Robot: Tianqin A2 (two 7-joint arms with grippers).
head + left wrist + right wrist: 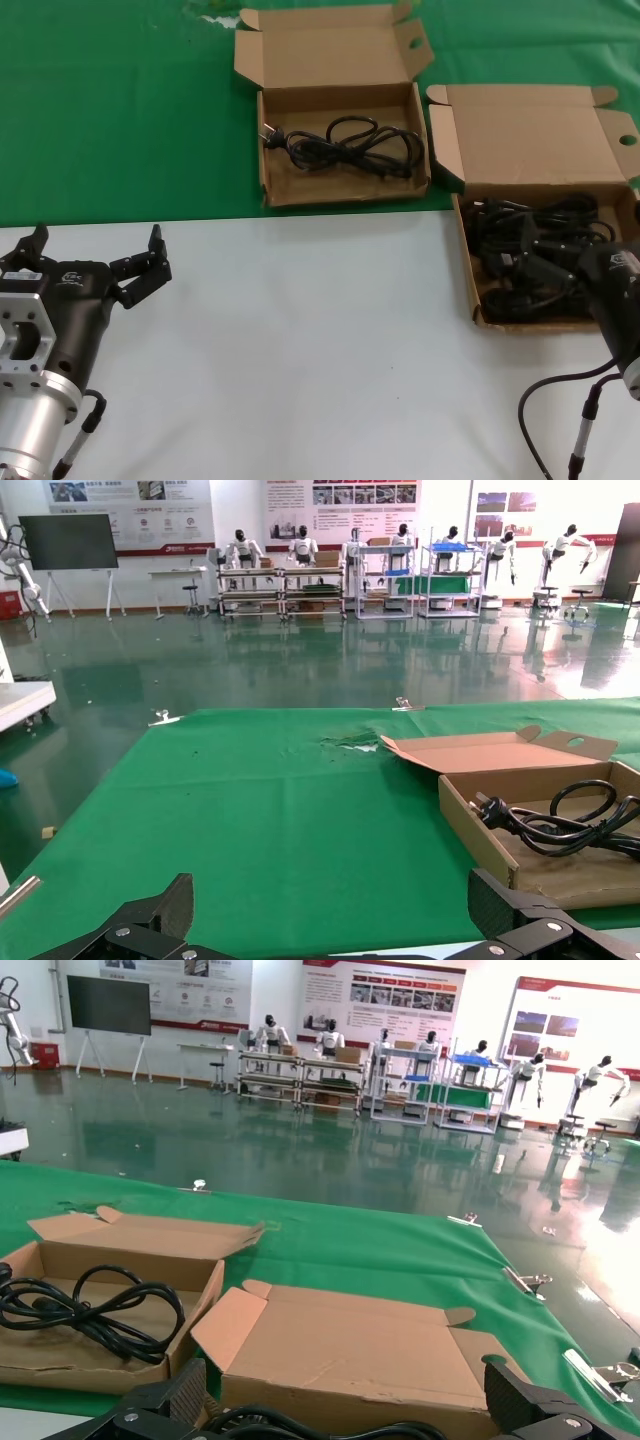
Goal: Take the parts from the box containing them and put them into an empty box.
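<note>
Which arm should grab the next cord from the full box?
Right. The right gripper is already over the cords in the full box; the left gripper sits open, far across the table.

The table has a pale grey-white front part (300, 340) and a green cloth (110, 110) spread over its far part, the two meeting in a straight edge across the head view. One open cardboard box (340, 190) sits on the green cloth with its front edge just at that line and a single black cord (345, 142) lying inside, its lid folded back flat on the cloth. A second open box (472, 290), piled with black cords (530, 255), stands just beside it to the right, straddling the line so that its lid rests on the green and its tray on the pale surface.
</note>
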